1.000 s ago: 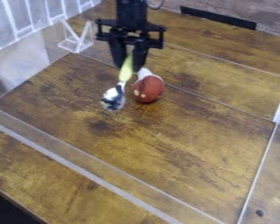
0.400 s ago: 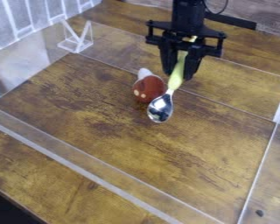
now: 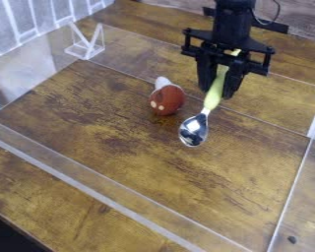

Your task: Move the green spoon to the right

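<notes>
The green spoon (image 3: 204, 113) hangs above the wooden table, its yellow-green handle pinched at the top and its shiny silver bowl (image 3: 192, 130) pointing down toward the wood. My black gripper (image 3: 222, 77) points straight down and is shut on the spoon's handle. It stands to the right of the red-brown rounded object. Whether the spoon's bowl touches the table I cannot tell.
A red-brown rounded object with a white tip (image 3: 165, 97) lies on the table left of the spoon. A clear plastic wall (image 3: 107, 202) borders the work area along the front and sides. A clear stand (image 3: 82, 42) sits at the back left.
My gripper has carried the spoon to the right, from the left side of the red-brown object across to its right side. The red-brown object stayed put.
</notes>
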Tool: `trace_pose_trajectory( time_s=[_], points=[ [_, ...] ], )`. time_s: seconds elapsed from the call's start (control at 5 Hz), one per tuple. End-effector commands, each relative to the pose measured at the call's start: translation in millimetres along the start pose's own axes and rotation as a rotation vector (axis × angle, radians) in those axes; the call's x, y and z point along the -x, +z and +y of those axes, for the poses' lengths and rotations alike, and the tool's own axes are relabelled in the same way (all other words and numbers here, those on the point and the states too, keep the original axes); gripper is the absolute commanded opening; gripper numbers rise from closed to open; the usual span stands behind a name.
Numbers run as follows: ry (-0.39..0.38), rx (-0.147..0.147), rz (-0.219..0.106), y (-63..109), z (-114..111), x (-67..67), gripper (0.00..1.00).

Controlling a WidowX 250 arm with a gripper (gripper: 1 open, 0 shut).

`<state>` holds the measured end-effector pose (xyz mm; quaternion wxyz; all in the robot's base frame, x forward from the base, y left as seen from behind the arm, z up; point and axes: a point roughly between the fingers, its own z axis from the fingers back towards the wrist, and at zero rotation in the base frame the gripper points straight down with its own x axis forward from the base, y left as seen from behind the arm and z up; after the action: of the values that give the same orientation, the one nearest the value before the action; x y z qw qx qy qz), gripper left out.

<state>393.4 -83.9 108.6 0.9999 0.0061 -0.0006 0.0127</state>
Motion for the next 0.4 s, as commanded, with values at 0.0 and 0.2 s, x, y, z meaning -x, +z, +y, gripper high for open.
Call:
trace_pose_trajectory(
  time_s=[0.0,0.2],
  points=[
    [0.013,0.005,-0.055,19.0,-10.6,-3.6,0.0],
    [0.02,0.0,-0.032,6.9,-18.1,-3.6,0.0]
  ],
)
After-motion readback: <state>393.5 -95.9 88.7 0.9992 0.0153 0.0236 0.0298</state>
